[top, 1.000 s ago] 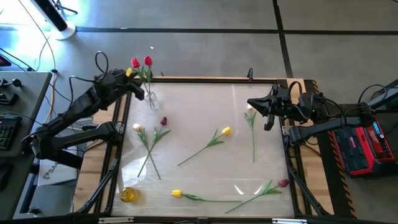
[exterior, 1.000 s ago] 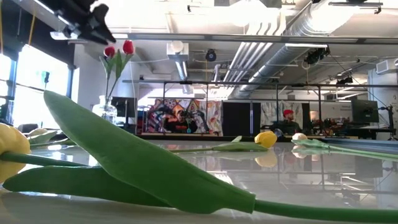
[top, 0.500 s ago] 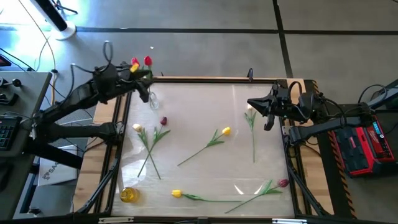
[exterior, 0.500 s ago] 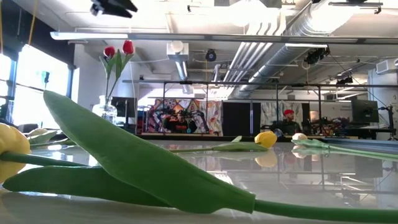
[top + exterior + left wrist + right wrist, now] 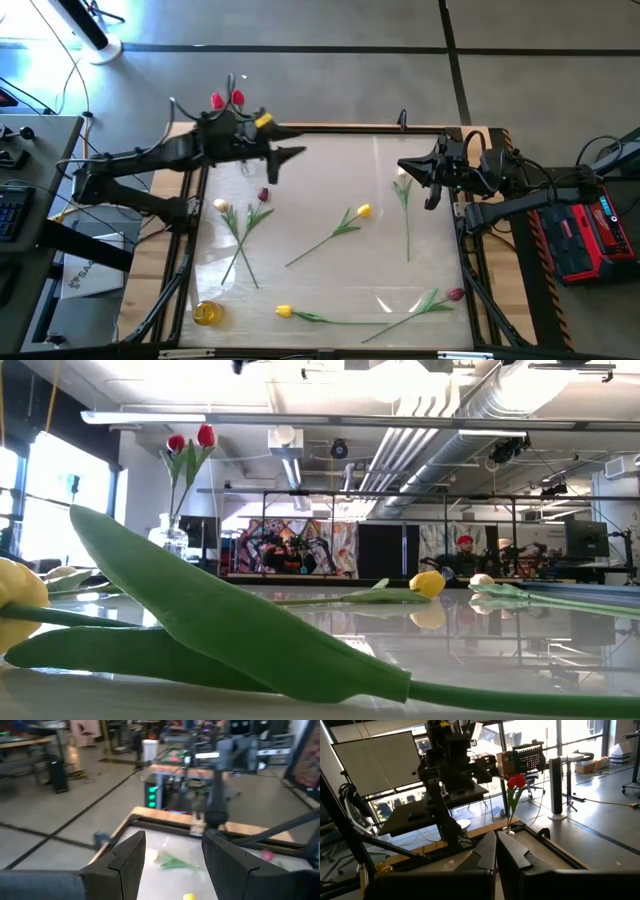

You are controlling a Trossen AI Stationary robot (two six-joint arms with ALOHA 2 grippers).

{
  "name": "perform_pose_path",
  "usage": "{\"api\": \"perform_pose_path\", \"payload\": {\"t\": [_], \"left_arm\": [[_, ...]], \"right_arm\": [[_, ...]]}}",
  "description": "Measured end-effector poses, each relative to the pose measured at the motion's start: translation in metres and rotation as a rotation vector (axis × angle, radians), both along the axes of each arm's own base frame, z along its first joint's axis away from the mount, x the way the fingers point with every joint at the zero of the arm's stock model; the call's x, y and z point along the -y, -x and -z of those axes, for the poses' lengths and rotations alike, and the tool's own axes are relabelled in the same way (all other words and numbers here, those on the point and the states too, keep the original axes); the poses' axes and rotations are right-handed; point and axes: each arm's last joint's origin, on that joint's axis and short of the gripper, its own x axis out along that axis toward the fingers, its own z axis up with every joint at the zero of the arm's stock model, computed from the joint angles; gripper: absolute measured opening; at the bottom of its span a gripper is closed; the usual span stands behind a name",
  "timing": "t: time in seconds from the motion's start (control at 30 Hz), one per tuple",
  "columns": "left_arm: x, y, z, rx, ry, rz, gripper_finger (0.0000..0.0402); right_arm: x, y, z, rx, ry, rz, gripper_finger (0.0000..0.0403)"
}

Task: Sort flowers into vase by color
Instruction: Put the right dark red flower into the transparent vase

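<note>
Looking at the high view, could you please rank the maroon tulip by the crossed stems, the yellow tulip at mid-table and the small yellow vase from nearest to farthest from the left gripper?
From the left gripper, open over the table's far left:
1. Maroon tulip, just below it, left side.
2. Yellow tulip, mid-table.
3. Yellow vase, near left corner.

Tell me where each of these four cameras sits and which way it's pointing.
High: overhead, straight down on the table; both arms show.
Low: at tabletop height, looking across a yellow tulip into the room; no gripper visible.
Left wrist: behind the open left gripper, facing the right arm.
Right wrist: behind the shut right gripper, facing the left arm.
Shared: red tulips in the vase appear in high, low and right wrist.
</note>
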Motion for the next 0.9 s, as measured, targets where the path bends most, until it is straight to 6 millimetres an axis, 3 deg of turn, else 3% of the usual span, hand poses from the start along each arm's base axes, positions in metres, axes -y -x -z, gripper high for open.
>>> {"api": "perform_pose_path", "payload": {"t": [0.33, 0.5, 0.6, 0.9], "left_arm": [[0.004, -0.056, 0.018, 0.112, 0.023, 0.282, 0.0184], [0.008, -0.077, 0.030, 0.148, -0.007, 0.307, 0.0184], [0.010, -0.085, 0.039, 0.129, -0.003, 0.303, 0.0184], [0.011, -0.084, 0.035, 0.159, -0.014, 0.306, 0.0184]], "right_arm": [[0.000, 0.000, 0.000, 0.001, 0.000, 0.000, 0.0000], [0.000, 0.000, 0.000, 0.000, 0.000, 0.000, 0.0000], [0.000, 0.000, 0.000, 0.000, 0.000, 0.000, 0.0000], [0.000, 0.000, 0.000, 0.000, 0.000, 0.000, 0.0000]]}}
